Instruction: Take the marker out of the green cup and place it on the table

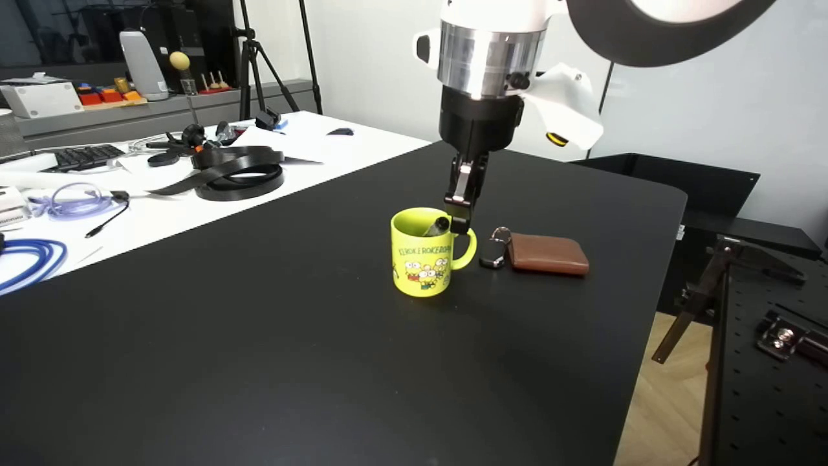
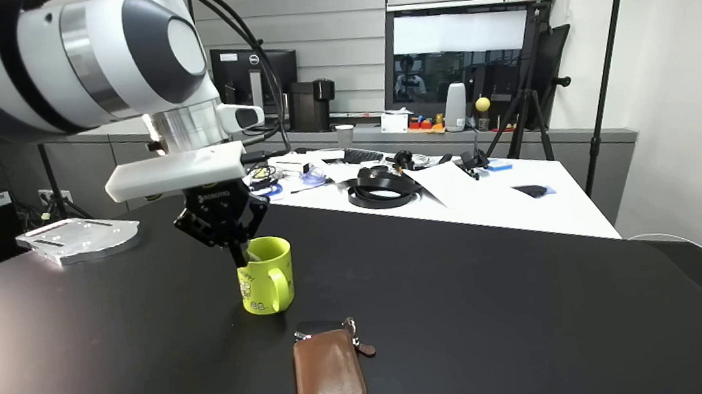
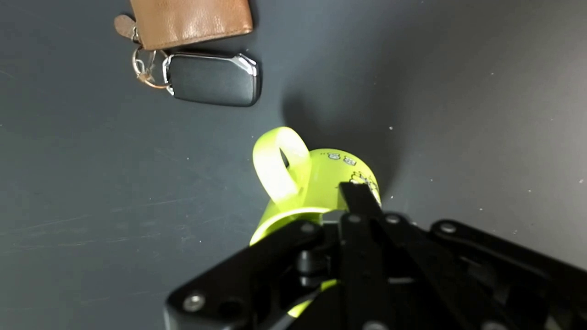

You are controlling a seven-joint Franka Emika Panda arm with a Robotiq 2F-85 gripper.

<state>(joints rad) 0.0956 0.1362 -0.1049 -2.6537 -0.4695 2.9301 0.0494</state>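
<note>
The bright yellow-green cup (image 1: 414,262) stands upright on the black table (image 1: 291,362), with printed figures on its side. It shows in the other views too (image 2: 272,287) (image 3: 321,183). A marker with a black end (image 1: 441,224) leans inside it against the rim; its pale body (image 2: 254,257) shows in an exterior view. My gripper (image 1: 460,223) points down at the cup's rim near the handle. Its fingertips (image 2: 239,259) look together, beside the marker's end. In the wrist view the fingertips (image 3: 361,199) overlap the cup's outer wall. Whether they touch cup or marker, I cannot tell.
A brown leather pouch (image 1: 546,254) lies on the table near the cup's handle side. A black key fob (image 3: 213,80) is joined to it by a ring. A white desk with cables and black straps (image 2: 382,187) borders the table. A metal plate (image 2: 81,238) lies at one edge.
</note>
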